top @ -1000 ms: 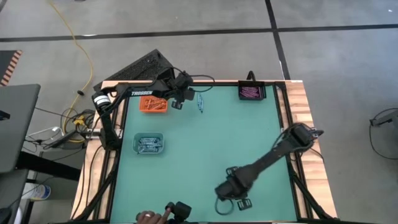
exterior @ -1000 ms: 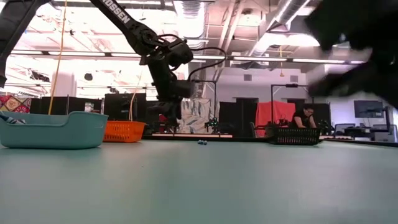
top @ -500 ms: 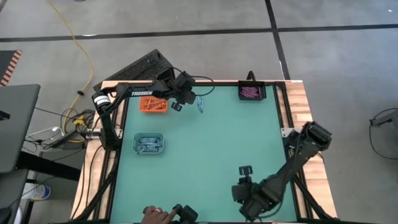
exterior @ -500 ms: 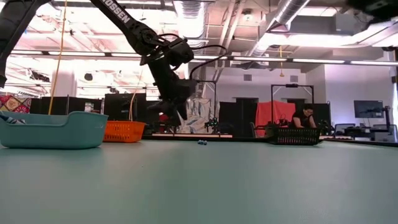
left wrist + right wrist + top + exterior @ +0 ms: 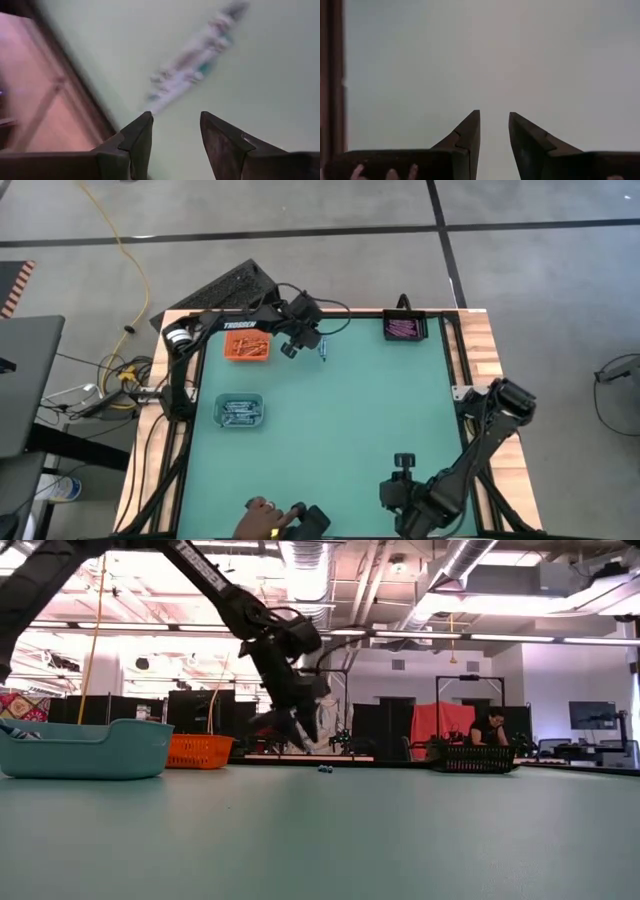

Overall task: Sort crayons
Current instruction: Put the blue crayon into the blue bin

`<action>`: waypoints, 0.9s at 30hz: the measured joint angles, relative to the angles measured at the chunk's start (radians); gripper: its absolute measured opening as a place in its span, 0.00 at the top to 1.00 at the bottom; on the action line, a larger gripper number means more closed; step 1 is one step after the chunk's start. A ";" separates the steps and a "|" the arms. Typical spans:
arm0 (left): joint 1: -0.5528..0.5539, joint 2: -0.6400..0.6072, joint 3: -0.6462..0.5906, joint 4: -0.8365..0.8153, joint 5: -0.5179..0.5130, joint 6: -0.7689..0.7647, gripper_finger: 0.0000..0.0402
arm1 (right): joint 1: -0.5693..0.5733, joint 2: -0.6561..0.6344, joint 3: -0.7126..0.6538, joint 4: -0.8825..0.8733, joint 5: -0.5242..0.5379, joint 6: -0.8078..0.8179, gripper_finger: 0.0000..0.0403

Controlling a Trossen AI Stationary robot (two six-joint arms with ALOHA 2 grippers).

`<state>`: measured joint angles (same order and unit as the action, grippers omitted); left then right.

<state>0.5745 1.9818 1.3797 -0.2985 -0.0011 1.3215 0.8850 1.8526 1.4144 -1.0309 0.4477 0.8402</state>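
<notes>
The left gripper (image 5: 305, 338) hangs at the far edge of the green table (image 5: 340, 420), fingers parted and empty, just beside a small cluster of blue-grey crayons (image 5: 322, 347) lying loose on the mat. The right gripper (image 5: 403, 465) waits near the front edge, jaws partly open, holding nothing. An orange tray (image 5: 246, 347), a teal tray (image 5: 240, 411) and a black tray (image 5: 404, 329) each hold crayons.

Left gripper (image 5: 318, 343) is stretched out over the table's far side on its dark arm, fingers (image 5: 137, 137) spread apart, empty. Right gripper (image 5: 403, 463) sits pulled back by the near edge, fingers (image 5: 467, 132) parted, nothing between them.
</notes>
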 joint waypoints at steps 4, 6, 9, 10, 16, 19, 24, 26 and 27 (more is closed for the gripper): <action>0.009 0.082 0.110 -0.119 -0.011 0.021 0.59 | 0.015 0.000 0.001 0.017 -0.001 0.037 0.70; 0.013 0.125 0.169 -0.206 -0.024 0.037 0.58 | 0.021 0.000 0.001 0.021 0.000 0.058 0.70; 0.017 0.186 0.255 -0.301 -0.029 0.086 0.57 | 0.033 0.000 0.001 0.021 -0.001 0.096 0.70; 0.018 0.202 0.280 -0.331 -0.030 0.098 0.57 | 0.034 0.000 0.001 0.022 0.000 0.103 0.70; 0.022 0.260 0.385 -0.375 -0.022 0.139 0.58 | 0.043 0.000 0.001 0.032 -0.001 0.157 0.70; 0.022 0.262 0.407 -0.378 -0.004 0.165 0.58 | 0.045 0.000 0.001 0.043 -0.001 0.165 0.70; 0.023 0.262 0.419 -0.373 0.005 0.200 0.58 | 0.045 0.000 0.001 0.049 -0.001 0.165 0.70; 0.027 0.262 0.420 -0.373 0.009 0.211 0.58 | 0.045 0.000 0.001 0.048 -0.001 0.166 0.70; 0.029 0.262 0.420 -0.373 0.014 0.212 0.58 | 0.045 0.000 0.001 0.049 0.000 0.166 0.70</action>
<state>0.6034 2.2436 1.7996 -0.6716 0.0133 1.5337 0.9302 1.8526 1.4155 -0.9821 0.4473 1.0058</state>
